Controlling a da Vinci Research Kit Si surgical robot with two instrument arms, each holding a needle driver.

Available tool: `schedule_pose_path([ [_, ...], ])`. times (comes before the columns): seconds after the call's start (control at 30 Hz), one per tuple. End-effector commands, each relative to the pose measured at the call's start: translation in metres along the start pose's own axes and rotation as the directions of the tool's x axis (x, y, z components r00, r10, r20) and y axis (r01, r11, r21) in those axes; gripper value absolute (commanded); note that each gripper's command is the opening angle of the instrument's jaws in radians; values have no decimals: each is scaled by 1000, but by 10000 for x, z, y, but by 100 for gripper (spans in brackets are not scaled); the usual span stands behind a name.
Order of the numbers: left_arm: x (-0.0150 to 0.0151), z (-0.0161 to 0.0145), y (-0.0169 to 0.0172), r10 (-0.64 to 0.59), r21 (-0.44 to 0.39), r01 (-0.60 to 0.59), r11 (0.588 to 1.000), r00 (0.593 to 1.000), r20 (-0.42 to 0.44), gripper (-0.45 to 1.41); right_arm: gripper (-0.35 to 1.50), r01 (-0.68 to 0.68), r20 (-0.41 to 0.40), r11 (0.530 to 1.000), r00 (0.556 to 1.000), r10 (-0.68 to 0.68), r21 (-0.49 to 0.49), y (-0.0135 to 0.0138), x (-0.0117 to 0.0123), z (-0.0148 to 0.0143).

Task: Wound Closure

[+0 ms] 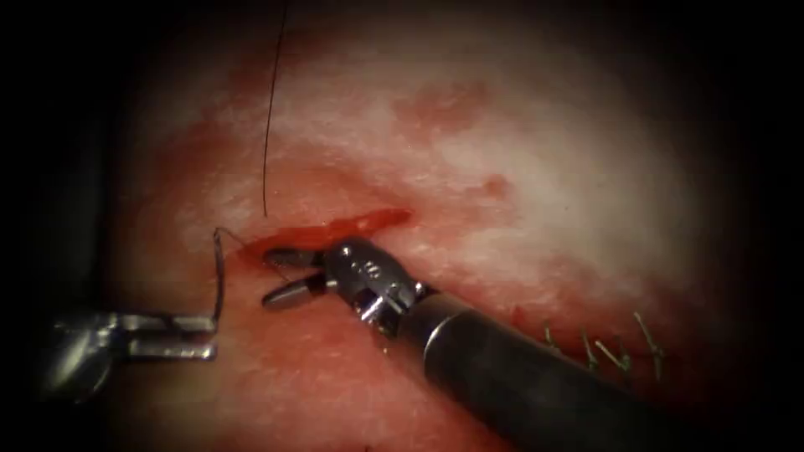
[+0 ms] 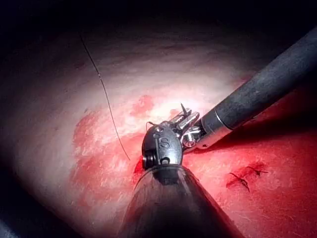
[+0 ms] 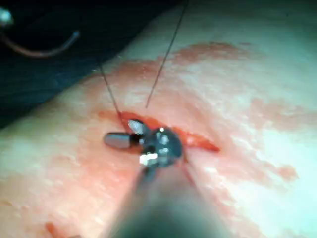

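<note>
Left tool [image 1: 197, 335] clamps needle [image 1: 219, 280] (near one end) at cut's [image 1: 335, 230] eight o'clock; right tool [image 1: 280, 276] spread, empty.

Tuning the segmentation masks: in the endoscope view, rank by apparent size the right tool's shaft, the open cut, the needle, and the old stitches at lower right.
1. Right tool's shaft, though nearness to the camera inflates it.
2. Cut.
3. Needle, held in the left pincer, outside the tissue.
4. Old stitches, each short.
Right pincer open, holding nothing.

Needle [image 1: 219, 276] left of cut [image 1: 335, 230].
</note>
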Motion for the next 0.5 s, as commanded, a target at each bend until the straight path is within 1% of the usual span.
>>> schedule_pose_path([
  [0.03, -6, 6, -3, 5, 0, -5, 1000, 1000, 0, -45, -35, 0, 14, 1000, 1000, -1, 7, 3, 1, 3],
  [0.13, -8, 5, -6, 34, 5, -34, 999, 999, 4, -45, -35, -2, 71, 999, 997, -1, 40, 2, 4, -6],
  [0.27, -15, 3, -16, 81, 52, -82, 995, 996, 39, -45, -35, -13, 74, 999, 997, 9, 52, -11, 8, -11],
  [0.3, -20, 1, -23, 110, 79, -115, 990, 992, 63, -45, -35, -20, 73, 998, 997, 16, 58, -19, 13, -11],
  [0.33, -25, -1, -28, 116, 96, -123, 988, 990, 77, -45, -35, -22, 73, 998, 997, 17, 64, -26, 19, -12],
  [0.4, -31, -5, -36, 128, 116, -139, 983, 987, 97, -45, -35, -27, 72, 997, 997, 21, 72, -36, 28, -15],
  [0.5, -34, -10, -39, 128, 143, -143, 979, 985, 112, -45, -35, -30, 68, 996, 997, 24, 78, -45, 35, -18],
])
